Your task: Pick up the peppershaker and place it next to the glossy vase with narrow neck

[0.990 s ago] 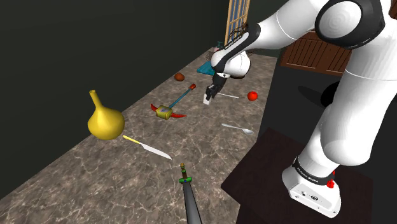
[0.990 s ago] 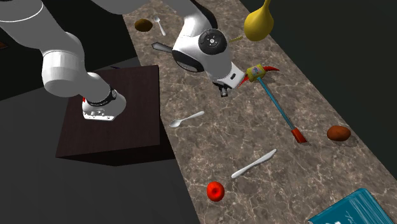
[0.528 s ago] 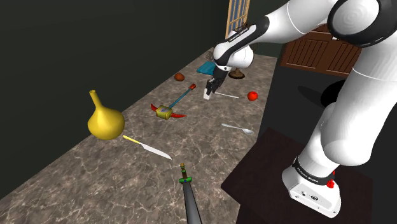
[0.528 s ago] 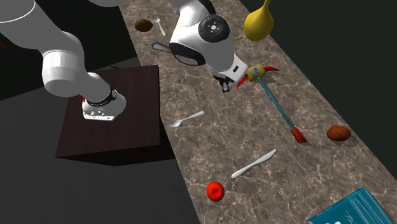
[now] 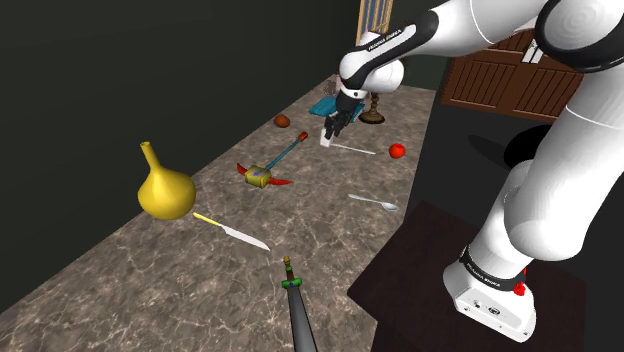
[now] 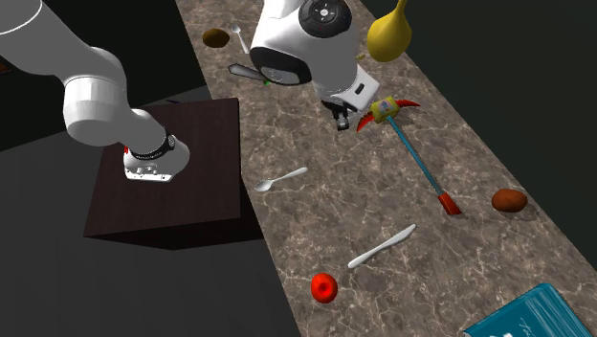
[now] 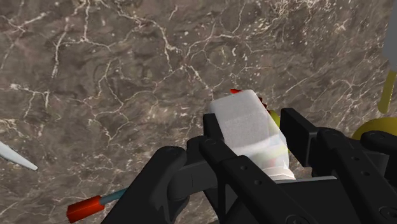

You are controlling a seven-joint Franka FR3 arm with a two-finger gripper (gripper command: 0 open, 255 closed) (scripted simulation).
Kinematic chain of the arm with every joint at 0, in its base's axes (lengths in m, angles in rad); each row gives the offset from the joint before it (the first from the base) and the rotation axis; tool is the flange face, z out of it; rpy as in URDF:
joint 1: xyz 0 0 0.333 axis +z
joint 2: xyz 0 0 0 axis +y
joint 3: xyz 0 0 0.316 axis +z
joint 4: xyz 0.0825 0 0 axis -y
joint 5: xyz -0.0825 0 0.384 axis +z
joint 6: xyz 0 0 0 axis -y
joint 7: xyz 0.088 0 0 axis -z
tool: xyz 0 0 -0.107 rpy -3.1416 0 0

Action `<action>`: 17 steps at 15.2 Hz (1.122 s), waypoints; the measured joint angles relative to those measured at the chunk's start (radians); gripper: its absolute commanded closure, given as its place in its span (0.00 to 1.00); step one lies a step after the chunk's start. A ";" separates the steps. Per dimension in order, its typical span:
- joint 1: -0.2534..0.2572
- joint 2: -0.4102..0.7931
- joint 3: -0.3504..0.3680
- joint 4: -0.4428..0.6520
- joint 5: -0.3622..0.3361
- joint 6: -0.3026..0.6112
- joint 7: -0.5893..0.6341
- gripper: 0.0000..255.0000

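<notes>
Pepper shaker gripped, held off the surface

Hand is clamped on the white pepper shaker, one finger on each opposite side of its body, above the marbled surface in the upper middle of the shoulder view. The glossy yellow narrow-neck vase stands at mid-left of that frame, well apart. The shaker looks small, light and rigid. Its smooth sides are probably slippery, so a mid-body side grip seems right.
</notes>
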 measured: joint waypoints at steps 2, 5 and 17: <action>-0.001 -0.018 -0.001 0.007 -0.018 -0.022 0.016 1.00; 0.000 -0.034 0.000 0.026 -0.038 -0.053 0.037 1.00; -0.005 -0.102 0.003 0.121 -0.107 -0.203 0.110 1.00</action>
